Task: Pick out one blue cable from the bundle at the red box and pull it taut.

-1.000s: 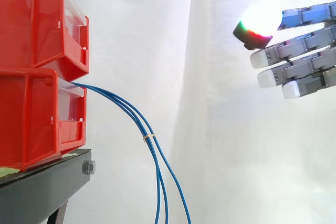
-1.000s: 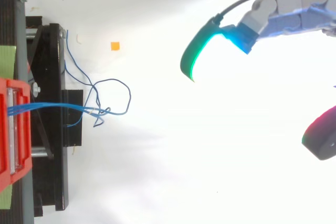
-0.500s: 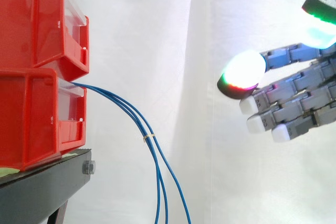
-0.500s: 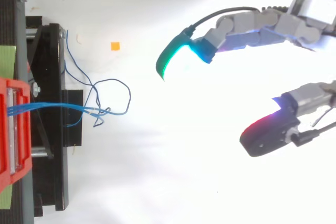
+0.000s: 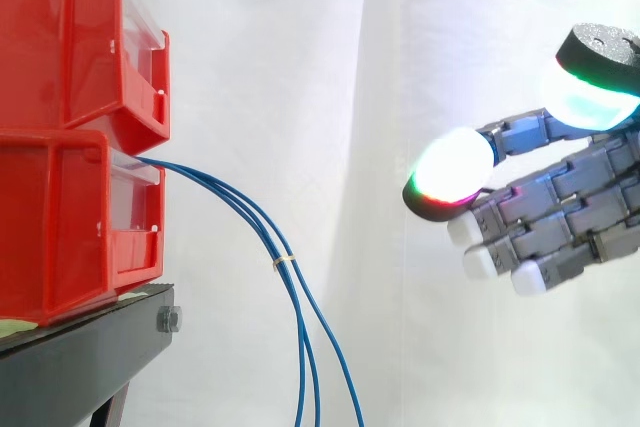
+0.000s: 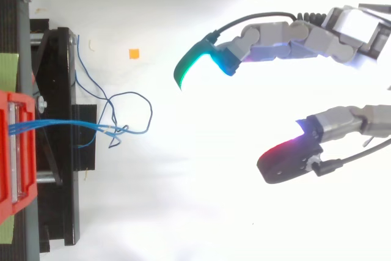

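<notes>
Thin blue cables (image 5: 255, 222) come out of the lower red box (image 5: 70, 222) and hang down past the stand, bound by a small tie (image 5: 284, 262). In the top view the blue cables (image 6: 67, 125) run from the red box (image 6: 15, 151) to a loose tangle on the floor. My hand (image 5: 560, 217) hovers to the right of the cables, well apart from them, with fingers stretched toward the box and thumb spread wide. My hand (image 6: 287, 32) holds nothing.
A second red box (image 5: 70, 37) is stacked on the lower one, both on the black stand (image 5: 90, 357). A white curtain hangs behind. A small orange scrap (image 6: 133, 54) lies on the white floor.
The hand has moved down and slightly left toward the cables, and its thumb has come into view spread away from the fingers. The cables have not moved.
</notes>
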